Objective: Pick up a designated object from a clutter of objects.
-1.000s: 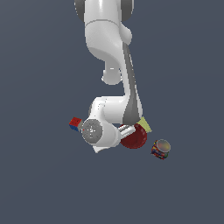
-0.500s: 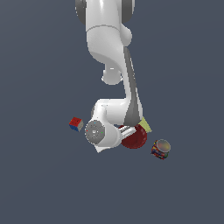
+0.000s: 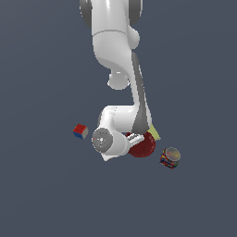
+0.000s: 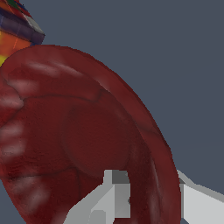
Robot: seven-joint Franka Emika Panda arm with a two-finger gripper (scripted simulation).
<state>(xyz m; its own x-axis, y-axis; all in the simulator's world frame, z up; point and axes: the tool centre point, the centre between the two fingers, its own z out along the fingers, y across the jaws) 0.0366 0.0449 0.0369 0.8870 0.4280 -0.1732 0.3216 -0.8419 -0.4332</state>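
While the gripper straddled the rim of the bowl, jaws apart, mid-floor between cube and can; bowl looked rigid, slick, best pinched at rim

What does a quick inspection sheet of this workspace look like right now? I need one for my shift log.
Surface: plain dark grey floor.
Job's things: dark red bowl tilted, its rim between the fingers in the wrist view.
Clutter: multicoloured cube apart on the exterior view's left; can on the right; yellow-green rectangle mostly hidden behind the arm.
Grippers: gripper straddles the bowl rim; whether it is clamped cannot be told.
Cables: nothing seen.
Surroundings: nothing seen.
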